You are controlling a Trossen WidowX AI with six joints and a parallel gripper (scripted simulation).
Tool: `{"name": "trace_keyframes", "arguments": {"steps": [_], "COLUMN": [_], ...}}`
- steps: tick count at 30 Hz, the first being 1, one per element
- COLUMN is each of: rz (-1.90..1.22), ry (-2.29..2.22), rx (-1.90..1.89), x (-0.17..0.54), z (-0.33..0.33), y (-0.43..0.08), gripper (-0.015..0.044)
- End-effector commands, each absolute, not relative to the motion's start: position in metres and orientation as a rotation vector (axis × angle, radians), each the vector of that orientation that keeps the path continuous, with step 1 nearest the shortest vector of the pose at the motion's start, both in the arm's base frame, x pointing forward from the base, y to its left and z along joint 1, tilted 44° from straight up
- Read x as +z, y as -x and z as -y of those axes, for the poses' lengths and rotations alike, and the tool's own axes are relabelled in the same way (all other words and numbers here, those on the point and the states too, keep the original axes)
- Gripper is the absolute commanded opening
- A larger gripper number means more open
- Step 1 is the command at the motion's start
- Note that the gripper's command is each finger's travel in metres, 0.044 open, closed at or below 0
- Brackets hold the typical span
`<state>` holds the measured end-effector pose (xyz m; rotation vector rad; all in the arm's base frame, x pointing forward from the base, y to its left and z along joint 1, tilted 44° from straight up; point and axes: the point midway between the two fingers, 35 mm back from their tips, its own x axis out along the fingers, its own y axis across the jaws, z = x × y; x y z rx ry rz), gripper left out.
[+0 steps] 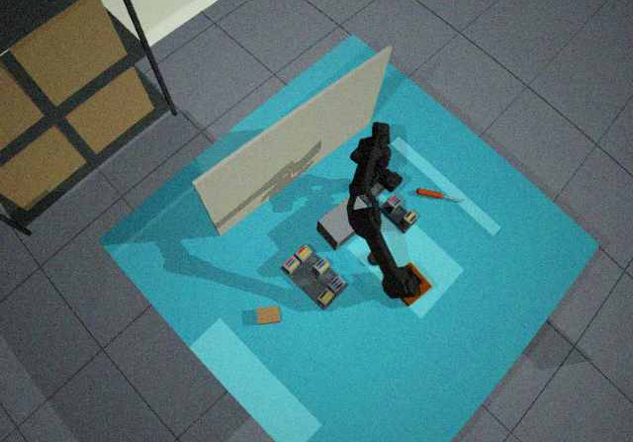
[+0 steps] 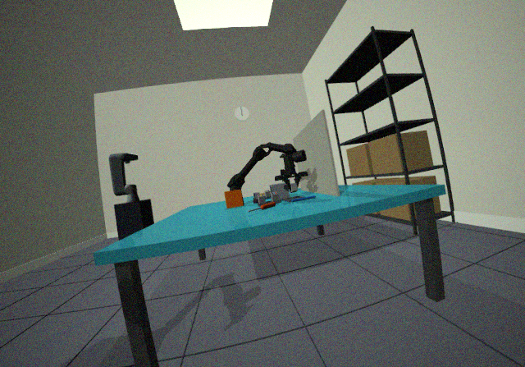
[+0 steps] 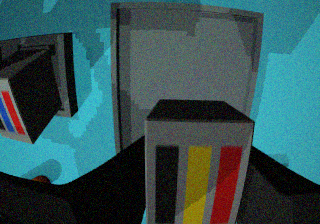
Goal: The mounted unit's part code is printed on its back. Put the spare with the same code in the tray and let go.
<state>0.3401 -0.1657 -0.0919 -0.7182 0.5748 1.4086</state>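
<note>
My gripper (image 2: 292, 188) (image 3: 191, 141) is shut on a spare, a dark block (image 3: 197, 111) whose pale face carries black, yellow and red stripes. It points down, and the spare is above the table. The grey shallow tray (image 3: 175, 59) (image 1: 377, 190) lies below and just beyond the spare in the wrist view; its near end is hidden by the spare and fingers. In the wrist view, another unit (image 3: 37, 89) with blue and red stripes sits in a dark rack at the left. I cannot tell which unit is the mounted one, and no back code is readable.
A grey box (image 1: 339, 224) (image 2: 279, 192) stands beside the arm. Two dark racks (image 1: 400, 217) (image 1: 310, 279) hold striped units. An orange screwdriver (image 1: 429, 193) (image 2: 267, 205), a small brown block (image 1: 268, 314) and a tall beige panel (image 1: 302, 135) (image 2: 316, 151) are on the table.
</note>
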Motion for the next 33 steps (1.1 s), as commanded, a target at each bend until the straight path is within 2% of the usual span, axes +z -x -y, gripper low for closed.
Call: {"name": "trace_keyframes", "arguments": {"steps": [1, 33], "rz": [-0.574, -0.571], "ry": [0.709, 0.708], "rx": [1.405, 1.406], "x": [-0.095, -0.11], "z": [0.162, 0.144], "y": [-0.34, -0.338], "gripper": [0.0, 0.0]}}
